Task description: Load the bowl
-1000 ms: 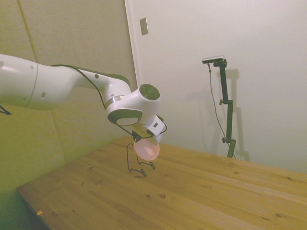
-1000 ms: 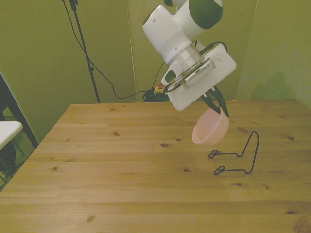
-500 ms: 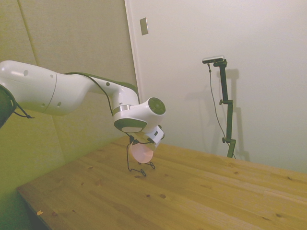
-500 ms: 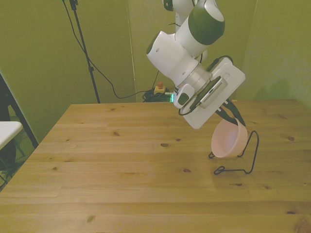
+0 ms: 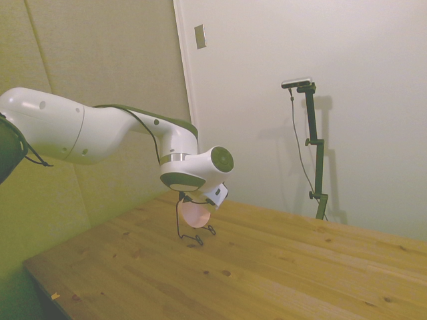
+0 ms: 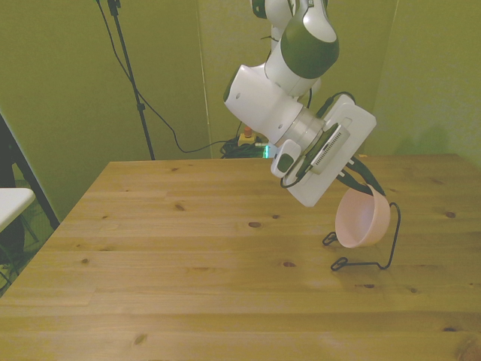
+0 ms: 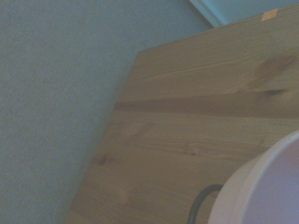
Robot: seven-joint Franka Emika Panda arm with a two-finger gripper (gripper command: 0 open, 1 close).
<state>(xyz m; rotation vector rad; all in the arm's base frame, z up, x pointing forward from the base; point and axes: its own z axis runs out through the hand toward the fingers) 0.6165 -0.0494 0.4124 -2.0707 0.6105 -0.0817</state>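
Fingers (image 6: 366, 183): dark, pinched on the bowl's upper rim.
Table (image 6: 188, 256): bare wood.
Gripper (image 6: 359, 179): tilted, at 12 o'clock of bowl.
Wire rack (image 6: 368, 244): thin, black, standing.
Bowl (image 6: 362, 218): pale pink, tipped on edge, against the rack's upright loop; nothing inside.

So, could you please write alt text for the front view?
A white robot arm's hand holds a tilted pale pink bowl against the upright loop of a black wire rack, on a wooden table, toward the front view's right.
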